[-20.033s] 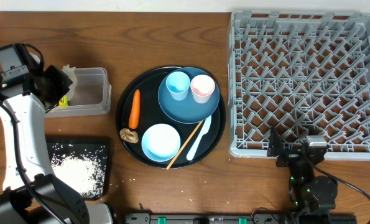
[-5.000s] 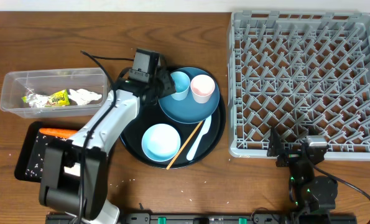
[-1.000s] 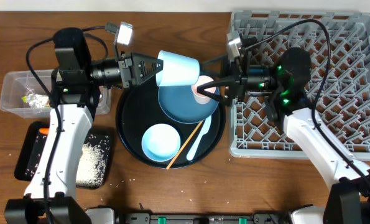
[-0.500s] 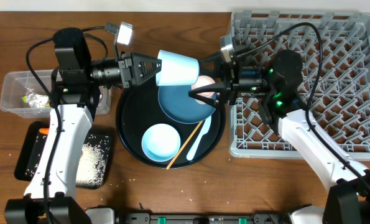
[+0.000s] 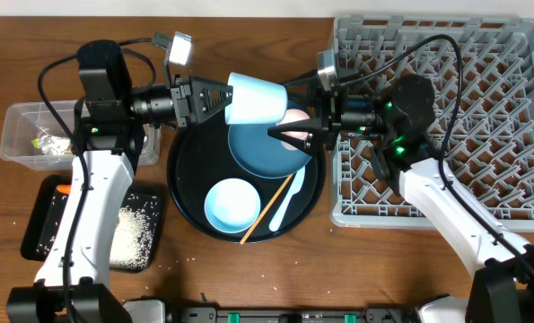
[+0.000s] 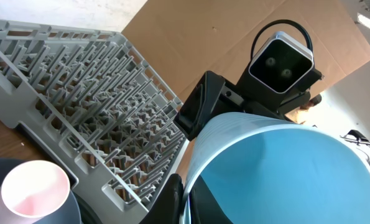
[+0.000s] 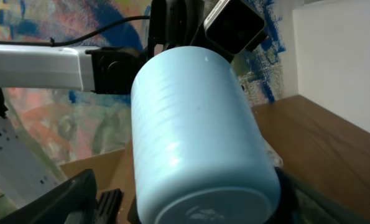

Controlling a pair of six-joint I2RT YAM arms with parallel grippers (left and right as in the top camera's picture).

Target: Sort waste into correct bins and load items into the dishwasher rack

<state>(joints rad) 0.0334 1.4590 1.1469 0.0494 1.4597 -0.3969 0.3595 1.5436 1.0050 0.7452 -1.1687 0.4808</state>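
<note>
My left gripper [image 5: 222, 99] is shut on the rim of the light blue cup [image 5: 256, 97] and holds it on its side above the round black tray [image 5: 184, 184]. In the left wrist view my jaws [image 6: 186, 202] pinch the cup's wall [image 6: 278, 174]. My right gripper [image 5: 289, 135] is open, with its fingers on either side of the cup's base [image 7: 203, 155]. The pink cup [image 5: 296, 117] stands on the dark blue plate [image 5: 258, 154], partly hidden by the right fingers; it also shows in the left wrist view [image 6: 32, 190]. The grey dishwasher rack [image 5: 446, 108] is at the right.
The light blue bowl [image 5: 231, 204], white spoon [image 5: 284, 202] and chopstick [image 5: 262, 215] lie on the round tray. The clear box [image 5: 20, 135] holds a wrapper [image 5: 42, 142]. The shallow black tray [image 5: 132, 238] holds rice and the carrot [image 5: 62, 189].
My right gripper has moved left over the plate, up to the base of the held cup. My left arm has lifted the cup off the plate.
</note>
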